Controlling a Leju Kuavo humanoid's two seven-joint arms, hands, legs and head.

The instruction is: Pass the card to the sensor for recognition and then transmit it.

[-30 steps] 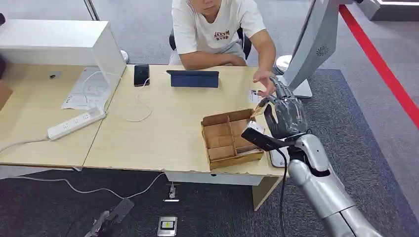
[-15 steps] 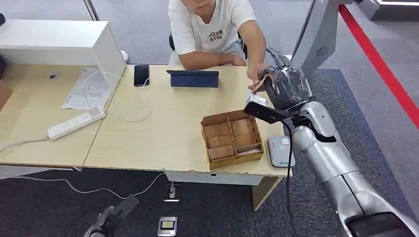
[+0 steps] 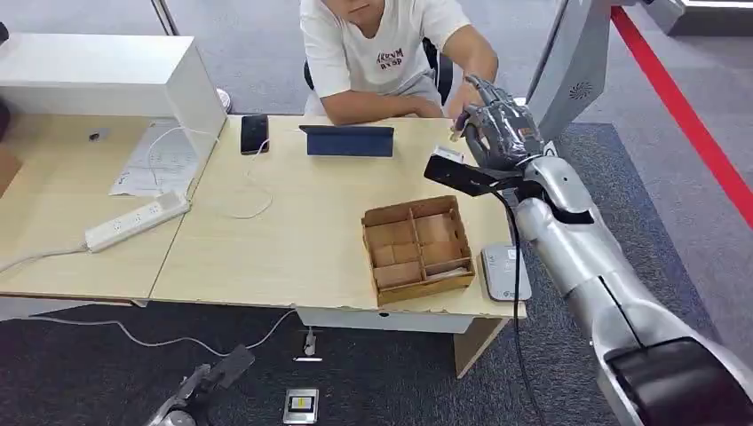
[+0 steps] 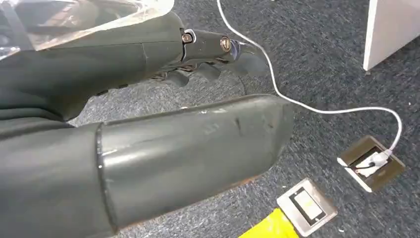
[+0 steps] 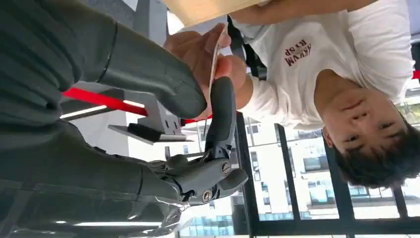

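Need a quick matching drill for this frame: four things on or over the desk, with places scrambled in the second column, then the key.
Things
1. thin white card
2. brown cardboard divided box
3. black smartphone
4. white power strip

Places
A. lying on the desk's far edge, near the white cabinet
B. on the wooden desk, beside the grey card sensor
C. pinched in the right hand, at the person's hand
D. on the left part of the desk, cable trailing off

Pairs: 1-C, 2-B, 3-A, 4-D
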